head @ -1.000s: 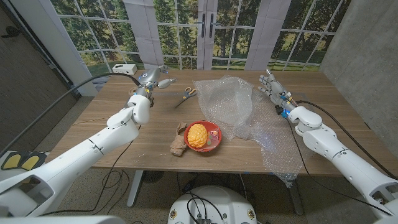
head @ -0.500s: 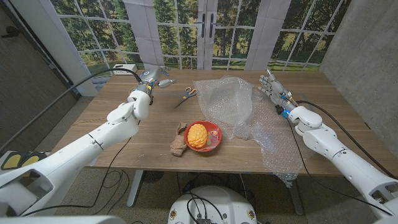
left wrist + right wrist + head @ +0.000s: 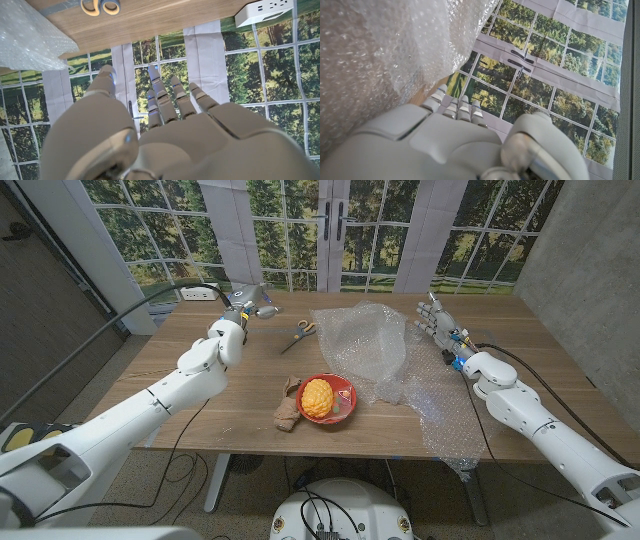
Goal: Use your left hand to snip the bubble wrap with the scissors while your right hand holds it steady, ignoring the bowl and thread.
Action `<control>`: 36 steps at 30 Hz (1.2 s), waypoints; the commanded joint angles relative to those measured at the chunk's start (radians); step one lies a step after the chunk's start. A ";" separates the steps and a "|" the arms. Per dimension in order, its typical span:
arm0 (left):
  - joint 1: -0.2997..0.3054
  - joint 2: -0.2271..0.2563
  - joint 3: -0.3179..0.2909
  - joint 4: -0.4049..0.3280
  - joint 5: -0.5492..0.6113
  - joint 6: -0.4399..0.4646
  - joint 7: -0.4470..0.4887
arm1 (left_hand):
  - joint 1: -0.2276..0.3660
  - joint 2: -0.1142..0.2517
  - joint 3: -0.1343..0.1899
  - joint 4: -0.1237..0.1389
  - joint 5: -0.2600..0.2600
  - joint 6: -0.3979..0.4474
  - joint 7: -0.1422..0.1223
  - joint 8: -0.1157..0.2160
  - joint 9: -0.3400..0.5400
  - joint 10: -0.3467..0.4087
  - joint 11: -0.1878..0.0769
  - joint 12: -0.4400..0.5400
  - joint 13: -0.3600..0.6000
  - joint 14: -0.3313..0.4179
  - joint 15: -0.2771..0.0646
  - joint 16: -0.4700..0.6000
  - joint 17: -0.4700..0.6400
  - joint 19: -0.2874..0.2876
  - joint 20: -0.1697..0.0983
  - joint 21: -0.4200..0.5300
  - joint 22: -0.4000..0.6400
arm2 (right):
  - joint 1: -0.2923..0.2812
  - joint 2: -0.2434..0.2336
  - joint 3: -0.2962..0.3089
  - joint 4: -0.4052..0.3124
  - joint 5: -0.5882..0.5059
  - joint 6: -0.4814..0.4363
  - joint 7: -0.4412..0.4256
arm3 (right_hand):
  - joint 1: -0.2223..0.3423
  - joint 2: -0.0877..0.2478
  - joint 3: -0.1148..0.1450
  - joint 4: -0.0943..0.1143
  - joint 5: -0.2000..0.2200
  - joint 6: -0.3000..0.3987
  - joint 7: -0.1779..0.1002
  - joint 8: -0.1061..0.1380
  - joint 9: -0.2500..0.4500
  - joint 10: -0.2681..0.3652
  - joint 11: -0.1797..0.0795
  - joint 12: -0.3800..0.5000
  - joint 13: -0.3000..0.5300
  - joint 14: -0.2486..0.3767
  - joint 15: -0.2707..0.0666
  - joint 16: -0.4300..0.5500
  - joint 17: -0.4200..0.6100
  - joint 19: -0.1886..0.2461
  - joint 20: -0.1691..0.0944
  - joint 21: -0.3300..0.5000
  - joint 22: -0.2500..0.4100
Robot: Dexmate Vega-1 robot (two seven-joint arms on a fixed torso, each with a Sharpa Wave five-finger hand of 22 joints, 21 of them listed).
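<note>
A crumpled sheet of clear bubble wrap (image 3: 395, 360) covers the table's right half and hangs over the front edge; it also shows in the right wrist view (image 3: 380, 55) and the left wrist view (image 3: 27, 37). The scissors (image 3: 298, 333), with pale yellow and blue handles (image 3: 100, 6), lie on the wood just left of the wrap. My left hand (image 3: 247, 305) hovers open near the far left of the table, left of the scissors, holding nothing. My right hand (image 3: 435, 318) stands open at the wrap's right edge, fingers (image 3: 455, 107) spread beside the wrap.
A red bowl (image 3: 343, 393) holding a yellow ball of thread (image 3: 317, 398) sits at the front middle, with a brown bundle (image 3: 288, 408) beside it. A white power strip (image 3: 200, 292) lies at the far left edge, also seen in the left wrist view (image 3: 262, 11).
My left hand has moved a little farther back and toward the table's far edge. The right hand, wrap and scissors have stayed put.
</note>
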 commanded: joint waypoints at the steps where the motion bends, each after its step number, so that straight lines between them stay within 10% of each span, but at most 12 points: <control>1: -0.049 -0.017 0.055 0.017 0.079 0.039 -0.061 | 0.029 0.005 0.008 -0.006 0.006 -0.019 -0.008 -0.002 0.003 -0.006 -0.009 -0.010 0.007 -0.013 -0.083 0.001 0.001 -0.010 0.002 0.007 0.001 | 0.008 0.015 0.002 0.019 0.020 0.008 0.019 | 0.011 -0.002 -0.001 -0.004 -0.002 0.004 0.000 0.004 0.002 0.001 0.003 0.006 0.006 0.004 -0.001 0.006 -0.001 0.002 0.006 0.008 0.005; 36: -0.128 -0.100 0.151 0.108 0.156 0.079 -0.186 | 0.085 0.018 -0.006 0.016 0.004 -0.079 0.009 0.004 0.003 -0.029 -0.002 -0.041 0.037 -0.001 -0.078 0.015 0.006 -0.005 0.017 0.015 0.001 | 0.011 0.019 0.020 0.043 0.056 0.005 0.044 | 0.037 0.027 0.023 -0.013 -0.010 0.005 0.000 0.004 0.002 0.002 0.003 0.005 0.006 0.005 -0.001 0.005 -0.001 0.003 0.007 0.008 0.005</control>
